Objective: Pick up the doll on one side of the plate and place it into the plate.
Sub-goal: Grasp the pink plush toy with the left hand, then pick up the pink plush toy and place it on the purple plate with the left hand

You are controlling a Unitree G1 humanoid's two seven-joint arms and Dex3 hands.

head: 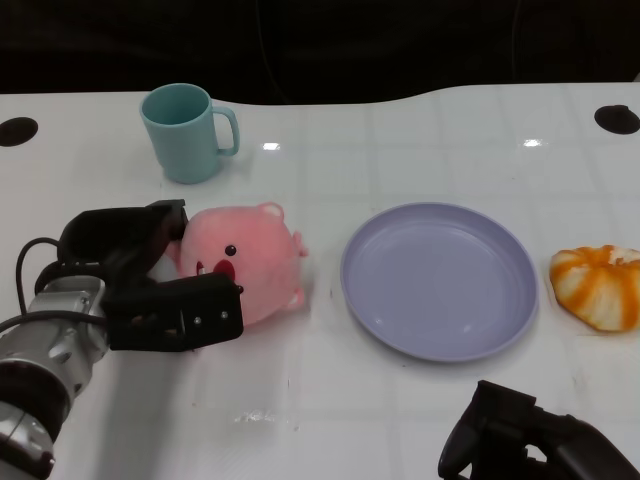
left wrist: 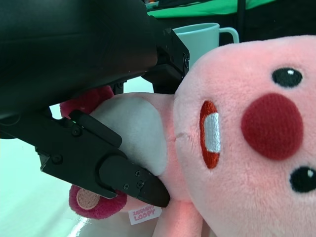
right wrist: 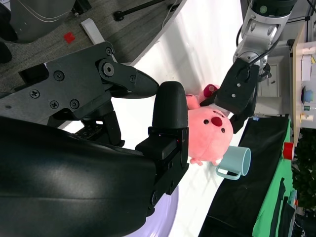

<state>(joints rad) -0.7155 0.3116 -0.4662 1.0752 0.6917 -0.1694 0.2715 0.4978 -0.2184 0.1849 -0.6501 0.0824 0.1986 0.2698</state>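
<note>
I am working in what looks like a robotics lab or test room. My white table [head: 400,400] is a bare bench with black round marks at its far corners. Beyond its edge my right wrist view shows a grey floor [right wrist: 148,24] with cables [right wrist: 143,7] lying across it, green cloth [right wrist: 271,207] hung behind, and shelving [right wrist: 303,74] with small items.

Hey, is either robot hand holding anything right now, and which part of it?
The left hand grips the pink plush doll around its body; the right hand holds nothing.
</note>
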